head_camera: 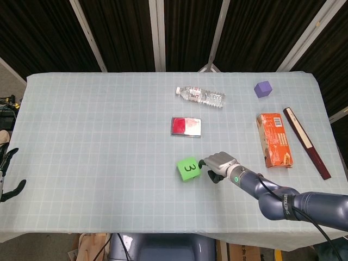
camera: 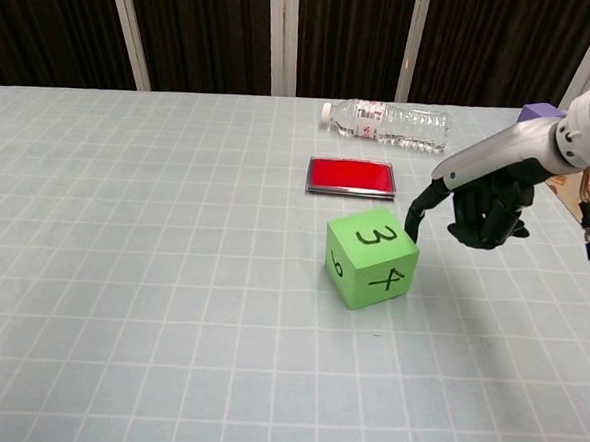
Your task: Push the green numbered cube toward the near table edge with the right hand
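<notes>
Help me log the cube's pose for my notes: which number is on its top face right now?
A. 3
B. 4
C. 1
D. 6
A. Both views show a 3 on the top face of the green numbered cube; the chest view puts the 4 on a side face toward the camera, while the right hand reaches a finger to the cube's far upper edge.
</notes>
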Controlling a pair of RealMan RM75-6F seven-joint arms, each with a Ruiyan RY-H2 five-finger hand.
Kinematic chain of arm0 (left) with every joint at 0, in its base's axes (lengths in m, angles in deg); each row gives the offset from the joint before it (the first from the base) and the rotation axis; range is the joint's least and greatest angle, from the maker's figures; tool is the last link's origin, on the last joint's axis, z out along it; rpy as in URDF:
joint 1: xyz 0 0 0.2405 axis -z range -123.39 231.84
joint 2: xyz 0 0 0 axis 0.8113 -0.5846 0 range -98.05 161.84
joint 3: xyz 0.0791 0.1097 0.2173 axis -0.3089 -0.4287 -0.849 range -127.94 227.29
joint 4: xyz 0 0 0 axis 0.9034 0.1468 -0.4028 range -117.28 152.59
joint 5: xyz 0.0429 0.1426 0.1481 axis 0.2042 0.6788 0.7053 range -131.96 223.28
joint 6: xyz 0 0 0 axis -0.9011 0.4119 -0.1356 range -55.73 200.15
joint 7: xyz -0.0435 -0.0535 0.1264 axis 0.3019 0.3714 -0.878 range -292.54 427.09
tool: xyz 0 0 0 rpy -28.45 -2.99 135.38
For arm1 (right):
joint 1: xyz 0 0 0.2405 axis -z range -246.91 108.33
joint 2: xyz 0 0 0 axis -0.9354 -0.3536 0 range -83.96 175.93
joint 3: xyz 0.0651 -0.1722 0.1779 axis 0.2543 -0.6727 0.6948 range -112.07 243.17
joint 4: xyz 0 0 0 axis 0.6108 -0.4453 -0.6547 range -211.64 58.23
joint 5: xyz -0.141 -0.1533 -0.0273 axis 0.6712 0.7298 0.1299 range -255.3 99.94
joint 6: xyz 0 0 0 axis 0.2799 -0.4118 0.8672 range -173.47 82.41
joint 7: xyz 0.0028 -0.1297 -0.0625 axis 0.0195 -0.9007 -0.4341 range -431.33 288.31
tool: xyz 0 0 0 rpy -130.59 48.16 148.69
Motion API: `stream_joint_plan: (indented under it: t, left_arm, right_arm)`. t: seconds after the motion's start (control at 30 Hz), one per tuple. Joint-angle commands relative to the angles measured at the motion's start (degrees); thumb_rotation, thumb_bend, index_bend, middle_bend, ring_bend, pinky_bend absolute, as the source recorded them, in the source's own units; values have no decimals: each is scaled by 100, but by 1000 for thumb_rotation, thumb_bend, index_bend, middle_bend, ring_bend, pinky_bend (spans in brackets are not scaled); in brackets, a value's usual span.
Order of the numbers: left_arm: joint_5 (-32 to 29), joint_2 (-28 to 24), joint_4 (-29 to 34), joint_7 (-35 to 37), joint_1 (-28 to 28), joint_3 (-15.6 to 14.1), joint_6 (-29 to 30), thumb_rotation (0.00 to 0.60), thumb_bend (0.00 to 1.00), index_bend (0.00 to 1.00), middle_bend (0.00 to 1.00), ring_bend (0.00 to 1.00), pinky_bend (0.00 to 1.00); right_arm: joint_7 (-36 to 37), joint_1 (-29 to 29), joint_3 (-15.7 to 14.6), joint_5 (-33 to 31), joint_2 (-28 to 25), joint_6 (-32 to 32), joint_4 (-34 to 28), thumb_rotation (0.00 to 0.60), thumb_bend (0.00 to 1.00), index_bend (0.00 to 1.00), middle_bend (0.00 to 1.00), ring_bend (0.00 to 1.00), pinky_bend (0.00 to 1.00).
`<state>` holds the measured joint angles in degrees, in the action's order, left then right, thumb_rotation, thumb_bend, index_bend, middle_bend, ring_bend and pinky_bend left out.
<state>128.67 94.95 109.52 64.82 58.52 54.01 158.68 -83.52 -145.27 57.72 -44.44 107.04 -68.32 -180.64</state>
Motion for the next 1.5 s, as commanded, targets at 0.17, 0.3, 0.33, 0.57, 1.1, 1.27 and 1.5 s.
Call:
stream_joint_plan:
  t: [0.17, 0.3, 0.33, 0.57, 1.1, 1.27, 1.5]
  left_arm:
    - [25, -22, 29, 20, 0, -34, -33, 600, 345, 132, 0, 0, 27]
    - [50, -35, 39, 30, 1, -48, -35, 600, 345, 132, 0, 0, 27]
    - [53, -40, 44, 43, 0, -50, -37, 600, 345, 132, 0, 0, 27]
    - [47, -65, 46, 102, 6, -47, -55, 600, 345, 132, 0, 0, 27]
    - [74, -92, 45, 157, 5, -66, -62, 600, 345, 132, 0, 0, 27]
    - [84, -108, 51, 201, -1, -65, -48, 600, 346, 132, 0, 0, 27]
    - [69, -106, 39, 219, -8, -47, -23, 600, 346, 132, 0, 0, 27]
  right_arm:
    - [383, 402, 274, 692, -36, 132, -292, 600, 783, 259, 862, 812, 681]
    - [536, 590, 420, 1044, 9, 164, -326, 600, 782, 259, 862, 813, 681]
    - [553, 637, 441, 1144, 32, 148, -325, 600, 782, 259, 862, 812, 681]
    - [709, 814, 536, 1566, 33, 154, -461, 600, 783, 259, 862, 812, 681]
    - [992, 1048, 662, 2172, 99, 133, -690, 600, 783, 240, 862, 812, 681]
    - [1074, 1197, 742, 2383, 248, -51, -696, 600, 783, 201, 862, 812, 681]
    - [1150, 1320, 765, 2536, 358, -172, -688, 600, 782, 181, 862, 812, 681]
